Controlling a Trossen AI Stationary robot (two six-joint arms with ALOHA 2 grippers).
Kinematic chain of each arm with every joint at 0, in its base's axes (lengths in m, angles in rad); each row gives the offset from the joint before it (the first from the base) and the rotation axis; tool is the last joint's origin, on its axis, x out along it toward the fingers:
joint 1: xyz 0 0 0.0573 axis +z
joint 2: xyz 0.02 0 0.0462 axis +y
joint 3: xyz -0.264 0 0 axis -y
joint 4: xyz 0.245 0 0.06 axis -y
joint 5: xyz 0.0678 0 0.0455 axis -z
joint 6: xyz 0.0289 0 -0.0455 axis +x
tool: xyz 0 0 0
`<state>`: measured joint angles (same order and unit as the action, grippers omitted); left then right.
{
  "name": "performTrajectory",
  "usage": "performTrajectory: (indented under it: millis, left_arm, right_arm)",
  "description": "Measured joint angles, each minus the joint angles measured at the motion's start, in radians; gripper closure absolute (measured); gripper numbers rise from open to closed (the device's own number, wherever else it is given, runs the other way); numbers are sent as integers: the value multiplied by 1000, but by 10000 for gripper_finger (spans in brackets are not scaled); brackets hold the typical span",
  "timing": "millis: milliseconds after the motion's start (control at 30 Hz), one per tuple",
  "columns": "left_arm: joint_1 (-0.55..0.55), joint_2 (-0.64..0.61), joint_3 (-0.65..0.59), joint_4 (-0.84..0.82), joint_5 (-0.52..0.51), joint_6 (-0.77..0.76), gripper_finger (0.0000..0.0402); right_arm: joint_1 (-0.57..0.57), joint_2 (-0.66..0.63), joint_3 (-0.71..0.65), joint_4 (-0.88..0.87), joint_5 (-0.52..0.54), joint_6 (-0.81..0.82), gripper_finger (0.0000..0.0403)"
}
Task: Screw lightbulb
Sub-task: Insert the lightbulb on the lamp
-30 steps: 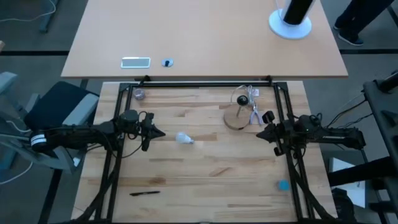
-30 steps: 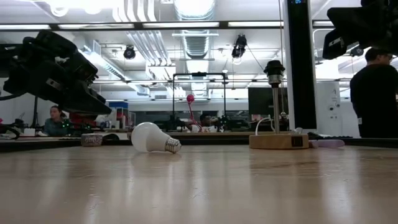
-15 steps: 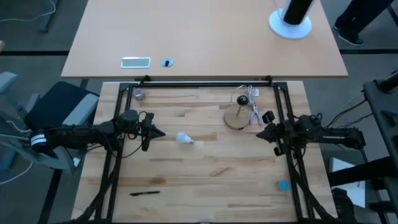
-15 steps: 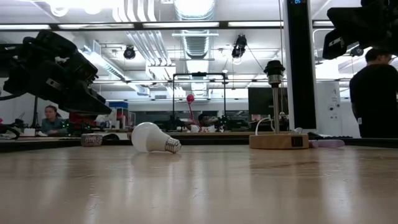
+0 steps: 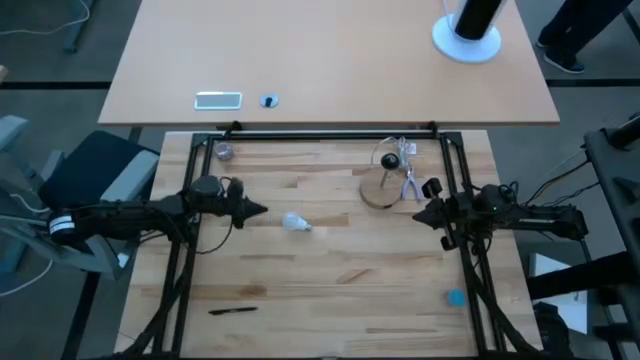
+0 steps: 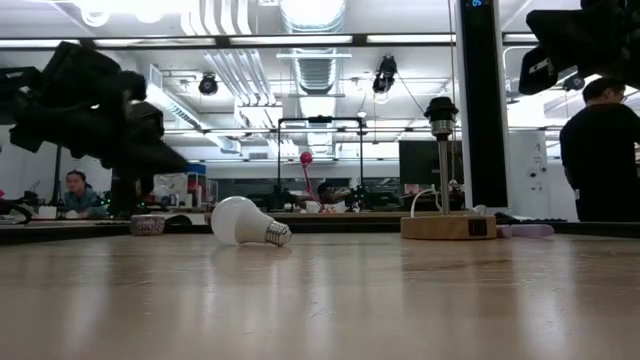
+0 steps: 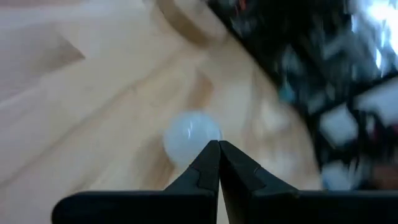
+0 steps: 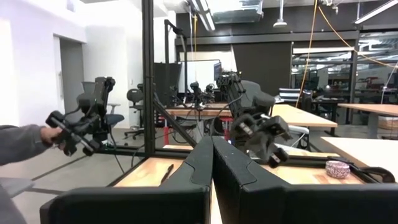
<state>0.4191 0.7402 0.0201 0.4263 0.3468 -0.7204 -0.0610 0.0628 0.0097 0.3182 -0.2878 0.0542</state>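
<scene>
the lightbulb (image 5: 296,223) lies on its side on the wooden table (image 5: 330,280), left of the round wooden disc (image 5: 378,192) with its black post, and nothing touches it. the left gripper (image 5: 258,210) hangs just left of the bulb with its jaws clenched together on nothing, its tips pointing at the bulb's rounded end in the left wrist view. the right gripper (image 5: 420,213) waits near the table's right side, beside the disc, its jaws also clenched and empty.
</scene>
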Motion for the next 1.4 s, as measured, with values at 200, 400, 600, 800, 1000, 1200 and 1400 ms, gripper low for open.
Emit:
performTrajectory:
  millis: [200, 400, 600, 800, 1000, 1200, 1400]
  left_arm:
    - [0, 0, 0, 146, -75, -69, 401]
    - [0, 0, 1, 243, -77, 15, 401]
    - [-1, 0, 1, 273, -88, 47, 401]
    - [-1, 0, 1, 455, -88, 27, 401]
    - [-23, 0, 1, 605, -103, 45, 401]
    - [-113, 0, 1, 613, -192, 84, 401]
    - [-284, 36, 49, 581, -260, 153, 401]
  right_arm:
    - [0, 0, 0, 0, 0, -11, 403]
    - [0, 0, 0, 0, 0, -4, 403]
    - [0, 0, 0, 1, 0, -4, 403]
    - [0, 0, 0, 4, 23, -76, 403]
    - [0, 0, 0, 4, 27, -33, 403]
    - [0, 0, 0, -1, 27, 7, 403]
    - [0, 0, 0, -8, 27, 39, 403]
